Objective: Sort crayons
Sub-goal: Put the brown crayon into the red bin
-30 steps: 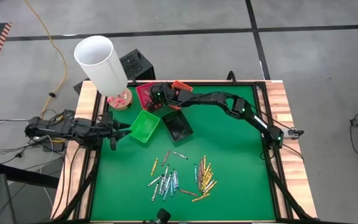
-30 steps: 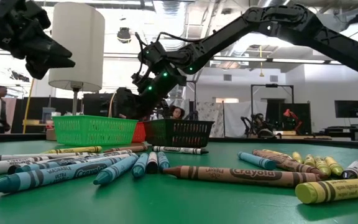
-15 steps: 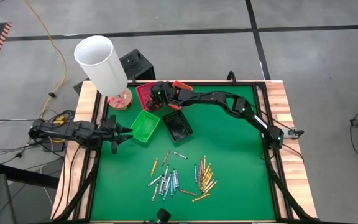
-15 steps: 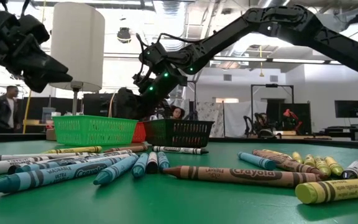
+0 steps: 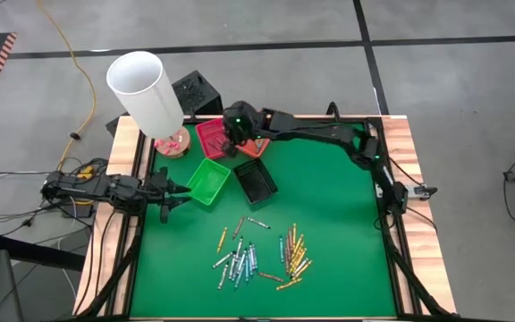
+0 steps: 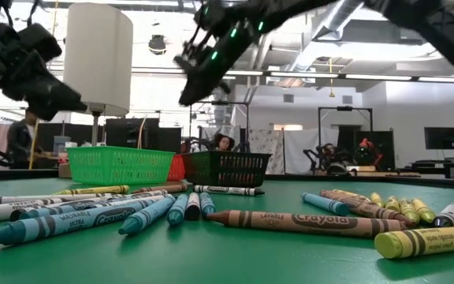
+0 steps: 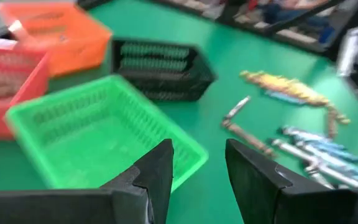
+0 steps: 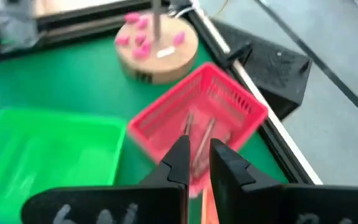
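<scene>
Several crayons (image 5: 257,255) lie loose on the green mat near the table's front; in the low view they fill the foreground (image 6: 290,221). My right gripper (image 5: 229,141) hangs high over the red tray (image 8: 229,106), where a few crayons (image 8: 194,134) lie. Its fingers (image 8: 197,158) stand open by a narrow gap with nothing between them. My left gripper (image 5: 179,192) waits at the table's left edge, just left of the green tray (image 5: 208,181), open and empty (image 7: 197,149).
The black tray (image 5: 255,182) stands right of the green one. The orange tray (image 5: 256,148) is partly under my right arm. A lamp with a white shade (image 5: 146,89) and a round wooden base (image 8: 157,46) stands at the far left corner.
My right gripper has risen well clear of the trays and drawn a little toward the far edge, now above the red tray. My left gripper has sunk a little at the left edge. The crayons and trays have stayed put.
</scene>
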{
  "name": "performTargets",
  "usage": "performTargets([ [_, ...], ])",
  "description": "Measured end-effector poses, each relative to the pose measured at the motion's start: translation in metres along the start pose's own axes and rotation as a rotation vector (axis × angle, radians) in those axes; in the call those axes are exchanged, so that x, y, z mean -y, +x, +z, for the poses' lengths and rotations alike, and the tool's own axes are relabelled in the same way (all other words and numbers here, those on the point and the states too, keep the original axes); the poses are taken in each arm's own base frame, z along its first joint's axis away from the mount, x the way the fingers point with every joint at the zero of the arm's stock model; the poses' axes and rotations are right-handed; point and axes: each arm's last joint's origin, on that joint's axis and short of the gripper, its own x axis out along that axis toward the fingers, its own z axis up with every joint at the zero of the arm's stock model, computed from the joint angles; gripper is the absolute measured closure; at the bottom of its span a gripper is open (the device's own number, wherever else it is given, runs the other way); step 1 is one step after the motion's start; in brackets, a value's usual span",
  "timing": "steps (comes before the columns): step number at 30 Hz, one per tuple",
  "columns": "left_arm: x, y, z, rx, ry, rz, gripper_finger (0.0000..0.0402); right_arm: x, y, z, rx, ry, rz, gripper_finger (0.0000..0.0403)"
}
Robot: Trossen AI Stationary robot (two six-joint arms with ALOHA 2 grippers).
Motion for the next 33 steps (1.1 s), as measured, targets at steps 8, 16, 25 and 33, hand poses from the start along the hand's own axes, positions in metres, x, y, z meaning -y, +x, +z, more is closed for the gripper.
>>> performTargets([
  [8,0.000,-0.001,0.000,-0.017,-0.065,-0.013,0.0265,-0.039,-0.095,0.000,-0.187,-0.092,0.081,0.0346],
  [16,0.006,-0.001,-0.005,-0.128,-0.047,-0.237,0.0265,-0.118,-0.122,-0.048,-0.366,-0.267,0.220,0.0346],
  [25,0.008,-0.002,-0.006,-0.163,-0.099,-0.292,0.0265,-0.194,-0.096,-0.135,-0.373,-0.144,0.290,0.0346],
  [33,0.007,-0.002,-0.006,-0.151,-0.082,-0.264,0.0265,-0.204,-0.090,-0.197,-0.502,0.123,0.164,0.0347],
])
